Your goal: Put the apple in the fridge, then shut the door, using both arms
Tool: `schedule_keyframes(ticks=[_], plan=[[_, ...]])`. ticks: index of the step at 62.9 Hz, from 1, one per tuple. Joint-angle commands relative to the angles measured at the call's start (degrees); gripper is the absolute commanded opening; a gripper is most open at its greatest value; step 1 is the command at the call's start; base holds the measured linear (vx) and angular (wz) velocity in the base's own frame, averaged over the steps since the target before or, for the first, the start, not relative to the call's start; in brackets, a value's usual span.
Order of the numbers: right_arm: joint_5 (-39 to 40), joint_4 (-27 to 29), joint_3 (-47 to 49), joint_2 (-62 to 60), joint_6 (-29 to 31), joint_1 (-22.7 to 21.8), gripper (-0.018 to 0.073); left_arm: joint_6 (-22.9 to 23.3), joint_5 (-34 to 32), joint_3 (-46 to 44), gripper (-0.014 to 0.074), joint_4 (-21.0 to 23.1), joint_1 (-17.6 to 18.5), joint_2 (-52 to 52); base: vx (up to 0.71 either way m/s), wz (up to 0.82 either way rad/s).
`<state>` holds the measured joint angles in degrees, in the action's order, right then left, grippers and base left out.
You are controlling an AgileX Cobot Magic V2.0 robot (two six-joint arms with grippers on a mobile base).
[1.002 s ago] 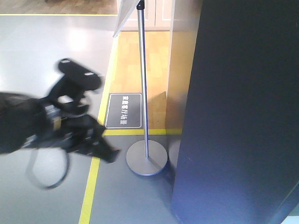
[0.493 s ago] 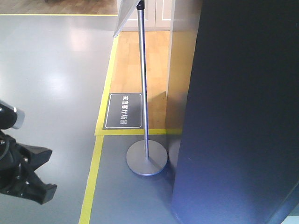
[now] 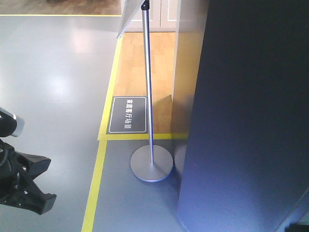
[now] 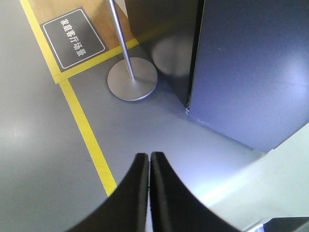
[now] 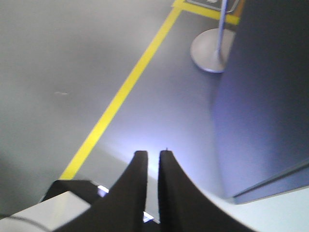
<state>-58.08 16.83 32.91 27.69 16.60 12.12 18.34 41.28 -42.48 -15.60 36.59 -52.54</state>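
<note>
Apple: in no view. Not between either pair of jaws, not on the floor. Whether it sits inside the fridge (image 3: pixel 251 121), I cannot tell.

Fridge stands at right as a tall dark grey block. No white interior shows, so the door (image 4: pixel 251 63), which I take to be the blue-grey face, looks closed or all but closed.

Left gripper (image 4: pixel 149 155): jaws pressed together, nothing between. Right gripper (image 5: pixel 153 153): jaws nearly together with a thin slit, nothing in it. Both hang over bare grey floor, apart from the fridge.

Handling, as a judgement:
- Door is stiff, tall and probably weighty on its hinge. Its face is smooth and glossy, with no handle showing. Best pushed flat near the free edge, not pinched.
- An apple would be firm, round, slick and easily bruised. Hold it across the widest part, gently.

What each view adds:
- Front view alone shows one arm (image 3: pixel 21 186) at the near left edge with a silver-white cylinder (image 3: pixel 10 123), well apart from the fridge. The jaws cannot be read from there.
- Left wrist view alone shows the fridge's foot and a vertical seam between black side and blue-grey face.
- Right wrist view shows only the fridge's lower flank, blurred.
- Sign stand (image 3: pixel 151 164), floor plaque (image 3: pixel 127 114) and yellow tape line (image 3: pixel 94 188) lie left of the fridge.
</note>
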Motion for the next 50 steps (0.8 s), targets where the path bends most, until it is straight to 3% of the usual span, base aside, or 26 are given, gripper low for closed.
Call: schedule_keyframes(ticks=[1,16,23,39,50], plan=[[7.4,-2.8,2.4,3.4,-1.2,-0.1,-0.0013,0.6,-2.6,-1.5,-0.0006,-0.7,0.0,0.8,0.0,0.0],[19.1,-7.6,3.9,11.8,-4.1,-0.1,-0.001,0.6,-2.6,-1.5,-0.0006,-0.7,0.0,0.8,0.0,0.0],[23.7,-13.2,5.9,15.8,-6.8,-0.1,-0.0006,0.6,-2.6,-1.5,-0.0006,-0.7,0.0,0.8,0.0,0.0],[25.2,-34.0,11.8,23.9,-26.0,-0.1,-0.0006,0.6,-2.5,-1.5,-0.0006,-0.7,0.0,0.8,0.0,0.0],[25.3,-44.5,14.9,27.9,-34.9,-0.1,-0.0006,0.6,-2.4,-1.5,-0.0006,-0.7,0.0,0.8,0.0,0.0]])
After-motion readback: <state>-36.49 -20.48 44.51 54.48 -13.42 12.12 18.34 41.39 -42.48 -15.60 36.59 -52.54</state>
